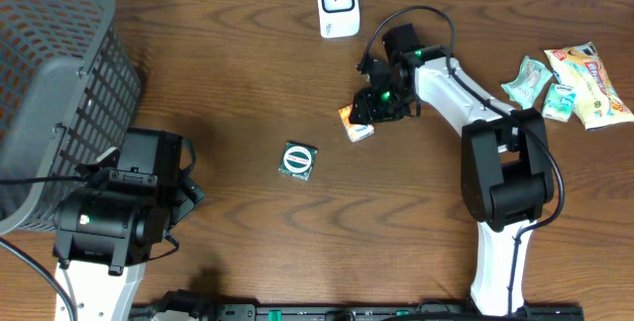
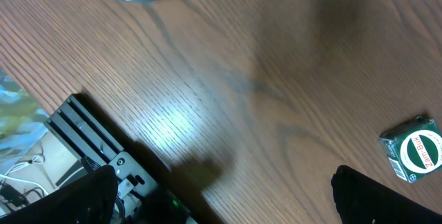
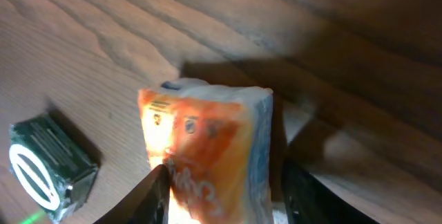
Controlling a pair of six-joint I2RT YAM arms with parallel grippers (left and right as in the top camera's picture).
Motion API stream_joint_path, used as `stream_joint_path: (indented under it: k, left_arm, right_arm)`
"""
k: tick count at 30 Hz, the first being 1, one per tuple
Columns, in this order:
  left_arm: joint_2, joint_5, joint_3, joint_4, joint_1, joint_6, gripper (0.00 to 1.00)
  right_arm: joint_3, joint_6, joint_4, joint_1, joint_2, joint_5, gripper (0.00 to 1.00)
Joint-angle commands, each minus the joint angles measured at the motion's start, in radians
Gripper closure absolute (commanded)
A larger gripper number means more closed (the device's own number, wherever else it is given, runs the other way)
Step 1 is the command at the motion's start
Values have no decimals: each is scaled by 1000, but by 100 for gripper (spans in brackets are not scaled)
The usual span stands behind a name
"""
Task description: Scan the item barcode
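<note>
Fingers (image 3: 155, 193) of the right gripper (image 3: 224, 177) pinch the orange packet (image 3: 207, 141) at the bench (image 1: 248, 83), near the white scanner (image 1: 337, 4); the left gripper (image 2: 221, 207) gapes wide. Pickup begun, scan not yet done.

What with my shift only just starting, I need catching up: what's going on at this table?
The right gripper has its fingers on either side of an orange packet, pinching it low over the table, a little in front of the white scanner. The packet has not yet been held up to the scanner. The left gripper is open and empty beside the grey basket. A green packet lies mid-table, and more snack packets wait on the right.
</note>
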State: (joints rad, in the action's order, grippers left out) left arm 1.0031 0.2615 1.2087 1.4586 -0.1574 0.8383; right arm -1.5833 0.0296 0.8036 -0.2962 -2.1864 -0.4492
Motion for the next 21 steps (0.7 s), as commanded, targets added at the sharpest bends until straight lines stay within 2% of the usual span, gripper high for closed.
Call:
stream_joint_path:
  k: [1,4,5,8,14,21]
  left_arm:
    - [-5,16,19,3,4,10,2]
    - [-5,16,19,3,4,10,2]
    - [-5,16,19,3,4,10,2]
    - [-5,16,19,3,4,10,2]
    - [-5,16,19,3,4,10,2]
    - [-5,16,19,3,4,10,2]
  right_arm:
    - [30,-27,-11,-6,-13,-13,59]
    - [32,-31,-11,-6,-13,-5,72]
    - [32,-31,-11,-6,-13,-6,81]
    - [32,-31,-11,-6,-13,-6,99]
    - [32,-31,-11,-2,-13,-70,99]
    - [27,-82,-7,51,-13,-370,99]
